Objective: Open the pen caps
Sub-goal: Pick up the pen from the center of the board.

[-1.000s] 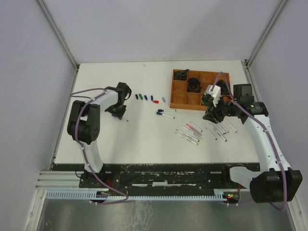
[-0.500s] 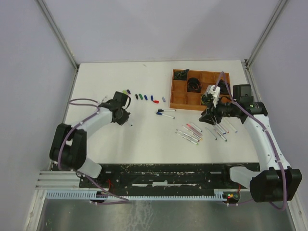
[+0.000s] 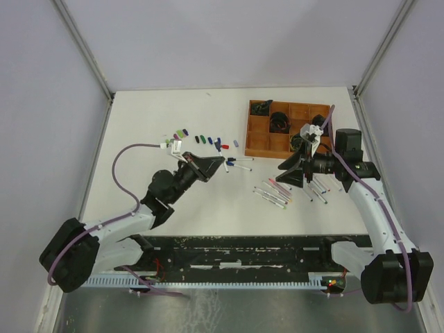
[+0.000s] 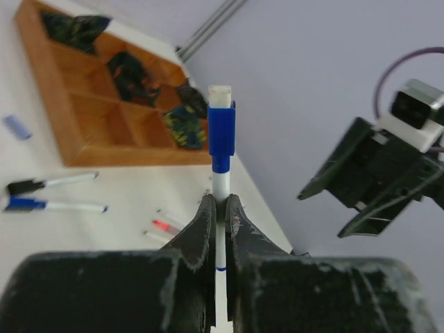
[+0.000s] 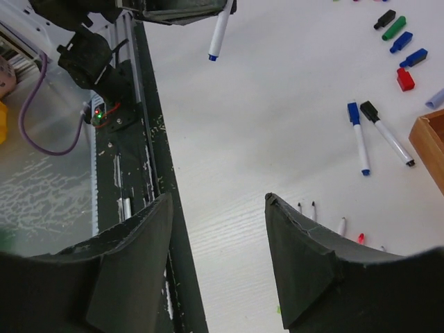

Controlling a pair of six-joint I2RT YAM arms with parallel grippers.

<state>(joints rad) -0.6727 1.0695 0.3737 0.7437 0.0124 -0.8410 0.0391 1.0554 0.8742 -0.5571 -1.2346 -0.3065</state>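
Observation:
My left gripper (image 3: 219,162) (image 4: 220,200) is shut on a white pen (image 4: 220,184) with a blue cap (image 4: 222,132) on its end, held above the table with its capped end toward the back. The right gripper is open and empty, facing the held pen (image 5: 220,31) with a gap between them. Loose caps (image 3: 207,140) (image 5: 399,31) lie in a row on the table behind. Two capped pens (image 3: 239,163) (image 5: 368,135) lie mid-table. Several uncapped pens (image 3: 274,191) lie under the right gripper.
A brown compartment tray (image 3: 258,146) (image 4: 48,90) with dark items stands at the back right, behind the right arm. More pens (image 3: 318,189) lie at its front. The table's black front rail (image 5: 149,173) shows below the right gripper.
My left arm has swung from the far left to mid-table, carrying the pen up toward the right gripper. The right gripper has shifted slightly left and turned to face it.

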